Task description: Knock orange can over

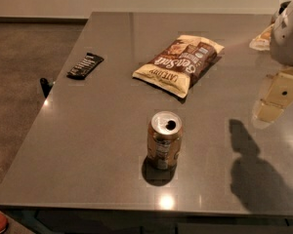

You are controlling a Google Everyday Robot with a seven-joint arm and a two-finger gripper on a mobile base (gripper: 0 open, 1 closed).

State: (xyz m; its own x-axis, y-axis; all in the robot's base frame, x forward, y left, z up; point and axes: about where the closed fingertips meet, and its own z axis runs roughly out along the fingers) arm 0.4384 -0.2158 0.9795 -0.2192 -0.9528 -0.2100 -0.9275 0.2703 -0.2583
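camera view: orange can upright on worktop, approach step. end effector far right, open. next you sweep it sideways into can.

Single high view down across table, pincer at right edge

— What sits on the glossy dark grey tabletop?
— An upright orange-bronze aluminium can in front, a tan-and-brown snack bag behind it and a flat black bar on the left. The pale gripper hovers at right.
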